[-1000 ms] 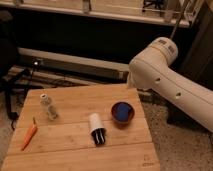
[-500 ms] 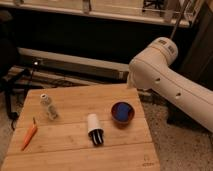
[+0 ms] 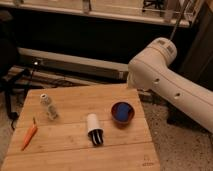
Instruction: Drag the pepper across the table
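Wooden table (image 3: pixel 75 160) holds the pepper (image 3: pixel 29 135) near its left edge; jaws out of view, state untellable.

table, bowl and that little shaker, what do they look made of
Table: light wood with a matte finish; plank seams and grain show. Bowl: smooth, reddish outside and inside, maybe glazed ceramic or plastic; the look leaves it open. Shaker: see-through body with a white cap, so clear plastic or glass. The gripper is out of view; only the white arm shows at right.

Small dark logo (image 3: pixel 146 162) on table (image 3: pixel 75 106) corner, illegible.
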Available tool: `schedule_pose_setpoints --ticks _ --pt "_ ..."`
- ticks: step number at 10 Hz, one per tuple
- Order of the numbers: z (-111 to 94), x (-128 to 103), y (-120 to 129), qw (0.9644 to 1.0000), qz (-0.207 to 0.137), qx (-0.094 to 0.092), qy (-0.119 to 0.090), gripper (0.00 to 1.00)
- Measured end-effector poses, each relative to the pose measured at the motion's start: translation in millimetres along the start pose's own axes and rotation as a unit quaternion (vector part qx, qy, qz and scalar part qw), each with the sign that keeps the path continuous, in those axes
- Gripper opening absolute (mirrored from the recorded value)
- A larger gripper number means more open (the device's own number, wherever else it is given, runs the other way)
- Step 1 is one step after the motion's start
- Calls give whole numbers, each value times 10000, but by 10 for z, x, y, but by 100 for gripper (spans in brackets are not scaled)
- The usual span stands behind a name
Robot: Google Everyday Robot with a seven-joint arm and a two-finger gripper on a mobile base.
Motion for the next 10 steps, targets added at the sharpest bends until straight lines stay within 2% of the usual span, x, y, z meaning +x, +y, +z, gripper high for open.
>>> schedule_pose_setpoints --ticks 1,2,3,4,5,6,7,8,10 --pt "35 -172 -355 9989 -453 41 -145 53" --pt "59 -332 -682 9958 -866 92 -267 53" --pt "68 -520 -1065 9900 -1345 152 -409 53" --pt "48 -699 -1474 9816 -1815 252 -537 53" --pt "-8 -879 -1856 9717 -2250 359 -627 53" --pt "-81 -1081 -2254 9589 -2709 483 -689 53" --pt "-144 -1257 -2557 9472 -3072 544 -739 53" --pt "-202 -1474 -2892 9338 -3433 587 -816 53" --pt "-211 -1778 -3348 9194 -3751 585 -1029 53"
